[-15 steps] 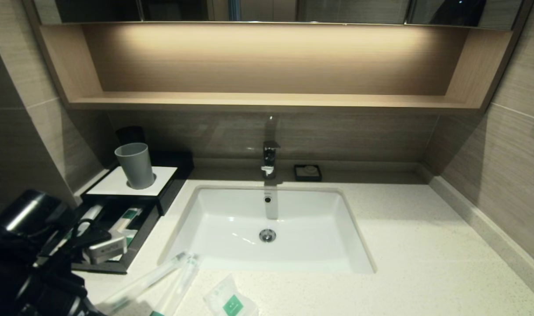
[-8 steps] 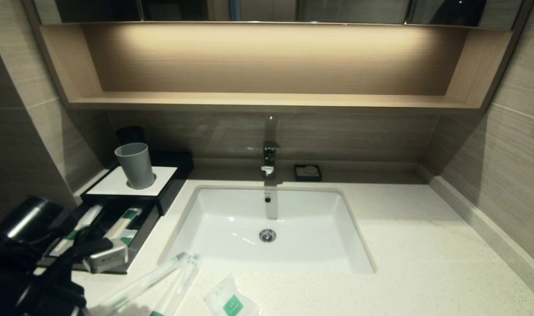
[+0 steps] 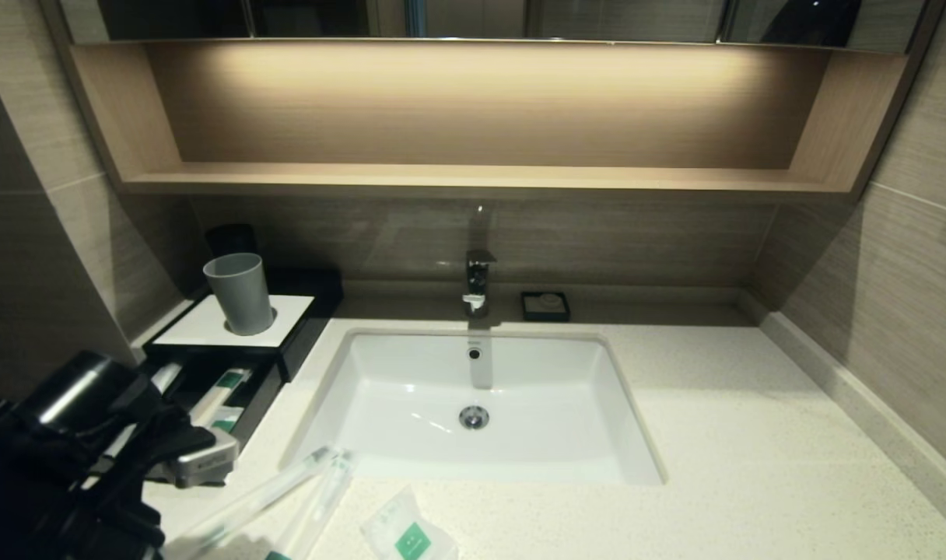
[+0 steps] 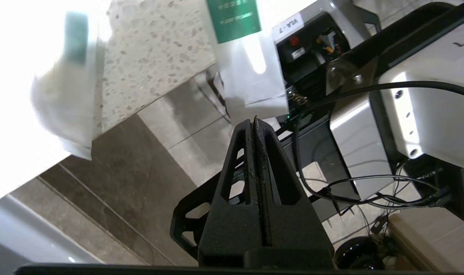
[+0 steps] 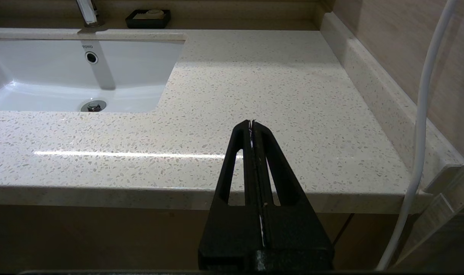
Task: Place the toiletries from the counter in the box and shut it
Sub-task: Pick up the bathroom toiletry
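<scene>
Readable text: "TOTO" on the sink (image 5: 45,72) back wall above the overflow hole; a white tag "VLA-7" on the robot base (image 4: 293,49) in the left wrist view; a partial "L-" on a white housing there. Sachet's green label has print, too small to read.

Left gripper (image 4: 253,121) clenched, fingers pressed flat together w/ nothing btwn them, hanging off the near-left edge of the counter (image 3: 753,467), just near of the sachet (image 3: 405,533). Right gripper (image 5: 252,123) also clenched and empty, parked low at the near-right counter edge, well apart from everything.

Two sticks (image 3: 286,498) lie side by side on the counter near the sink's near-left corner, angled; sachet just right of them. Box (image 3: 232,319) at far left, drawer pulled open toward the near side, green-and-white packets inside; grey cup (image 3: 240,293) upright on its white top.

Vs 0.5 s ago: left arm (image 3: 76,451) has shifted slightly right and down in head view, covering more of the drawer's near-left part. Sticks, sachet, cup unchanged.
</scene>
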Motion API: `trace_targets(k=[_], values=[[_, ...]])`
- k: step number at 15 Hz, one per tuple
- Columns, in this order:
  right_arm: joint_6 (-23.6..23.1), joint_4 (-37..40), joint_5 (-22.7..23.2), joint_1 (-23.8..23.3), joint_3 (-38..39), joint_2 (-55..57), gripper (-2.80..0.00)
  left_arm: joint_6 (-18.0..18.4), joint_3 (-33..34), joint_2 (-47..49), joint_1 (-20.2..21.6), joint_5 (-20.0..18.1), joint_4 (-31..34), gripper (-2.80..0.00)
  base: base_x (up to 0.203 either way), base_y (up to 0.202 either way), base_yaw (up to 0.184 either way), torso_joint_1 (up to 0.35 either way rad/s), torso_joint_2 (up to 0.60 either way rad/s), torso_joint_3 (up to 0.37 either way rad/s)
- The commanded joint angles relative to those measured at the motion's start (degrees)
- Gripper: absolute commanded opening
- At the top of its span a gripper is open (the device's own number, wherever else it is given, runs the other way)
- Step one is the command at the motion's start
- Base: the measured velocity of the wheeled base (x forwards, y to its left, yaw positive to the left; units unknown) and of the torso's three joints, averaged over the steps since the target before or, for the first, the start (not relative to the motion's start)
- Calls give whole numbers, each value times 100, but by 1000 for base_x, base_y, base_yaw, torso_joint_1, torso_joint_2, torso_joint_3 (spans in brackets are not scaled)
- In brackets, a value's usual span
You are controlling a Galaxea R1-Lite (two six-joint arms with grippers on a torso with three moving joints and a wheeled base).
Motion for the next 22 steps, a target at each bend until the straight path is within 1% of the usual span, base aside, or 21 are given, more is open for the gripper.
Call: trace_targets(k=[1,5,6,11,18,22], values=[[-1,-2,-1,1,9,-9,-280,-72,13,225,-1,92,-19,-280,0,0,0,0,0,0],[-1,-2,-1,1,9,-9,-280,-87,115,274,-89,119,-160,-280,0,0,0,0,0,0],[-1,-2,-1,1,9,-9,-280,-87,125,266,-99,113,-162,0,0,0,0,0,0,0],[0,-2,-1,1,9,-9,-280,-95,159,364,-290,111,-169,0,0,0,0,0,0,0],[-1,-2,-1,1,9,-9,-280,-64,178,768,-300,88,-449,0,0,0,0,0,0,0],[0,-2,-1,1,2,-9,-280,-34,160,838,-317,128,-530,0,0,0,0,0,0,0]])
